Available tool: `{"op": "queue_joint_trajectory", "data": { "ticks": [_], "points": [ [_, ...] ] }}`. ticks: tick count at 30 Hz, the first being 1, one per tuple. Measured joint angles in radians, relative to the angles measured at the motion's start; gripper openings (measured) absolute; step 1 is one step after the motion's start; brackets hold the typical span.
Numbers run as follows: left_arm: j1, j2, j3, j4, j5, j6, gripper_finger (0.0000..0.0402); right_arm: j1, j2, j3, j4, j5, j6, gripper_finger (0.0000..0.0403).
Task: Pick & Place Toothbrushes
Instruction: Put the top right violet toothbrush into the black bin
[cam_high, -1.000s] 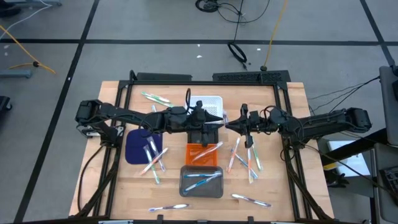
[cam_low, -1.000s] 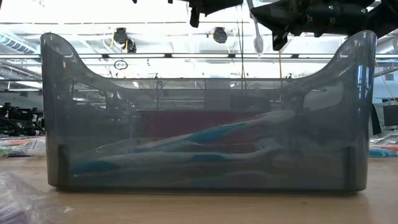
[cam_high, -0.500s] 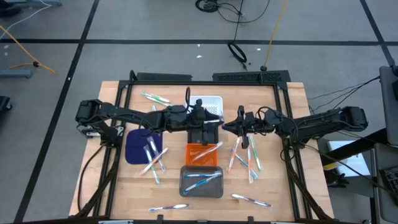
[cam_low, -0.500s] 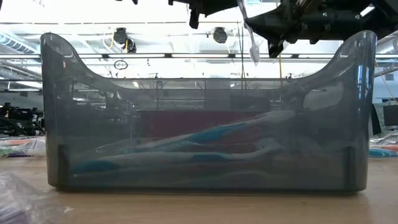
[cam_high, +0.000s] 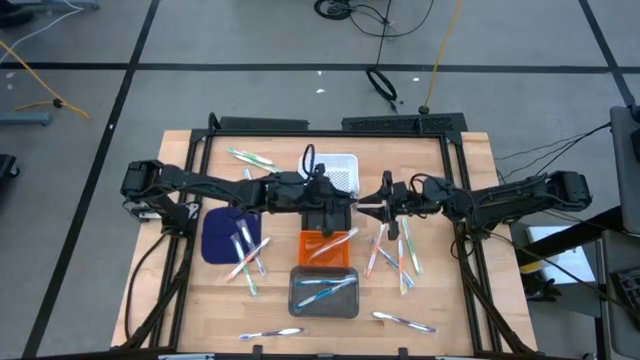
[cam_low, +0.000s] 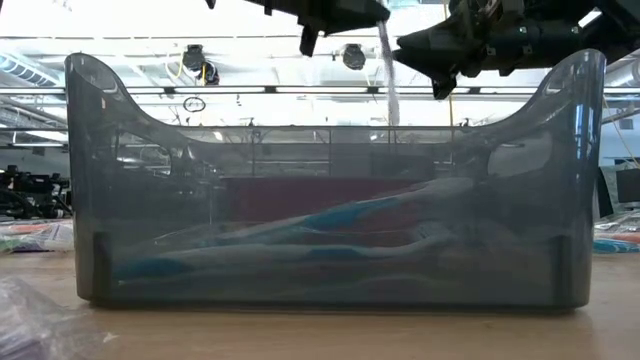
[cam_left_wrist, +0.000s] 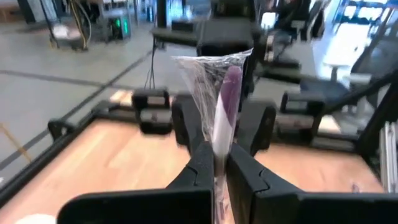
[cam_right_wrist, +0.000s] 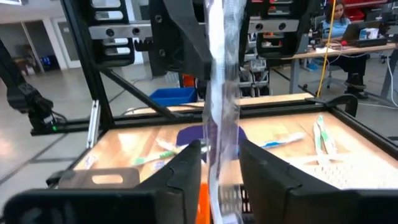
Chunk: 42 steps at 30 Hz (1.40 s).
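Clear film wrapped the toothbrush (cam_high: 366, 205) I held in my left hand above the wooden surface (cam_high: 470, 300). My right hand (cam_high: 382, 206) had crept nearer my left hand (cam_high: 345, 205) since a second ago; only the left was clamped on the purplish brush, beyond the grey tray (cam_high: 324, 292).

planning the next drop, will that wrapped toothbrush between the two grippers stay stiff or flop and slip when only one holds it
The wrapped toothbrush probably stays stiff: it runs straight between the left gripper and right gripper. Its clear crinkled wrapper looks glossy, so it may slide between the fingers. It looks thin and likely light, so sagging seems unlikely.
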Motion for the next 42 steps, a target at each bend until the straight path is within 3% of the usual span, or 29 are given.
{"op": "queue_joint_trajectory", "data": {
  "ticks": [8, 19, 29, 42],
  "points": [
    [0.006, -0.063, 0.001, -0.195, -0.026, -0.028, 0.0005, -0.010, -0.001, 0.000, -0.042, 0.001, -0.003, 0.0151],
    [0.057, -0.066, 0.000, -0.423, -0.028, -0.133, 0.0005, -0.009, -0.001, 0.000, -0.043, 0.005, -0.017, 0.0157],
    [0.090, -0.051, 0.000, -0.540, -0.027, -0.185, 0.0005, -0.009, -0.001, 0.000, -0.059, 0.005, -0.022, 0.0151],
    [0.090, -0.014, 0.000, -0.561, -0.024, -0.215, 0.0007, -0.009, -0.001, 0.000, -0.064, 0.007, -0.020, 0.0150]
  ]
}}
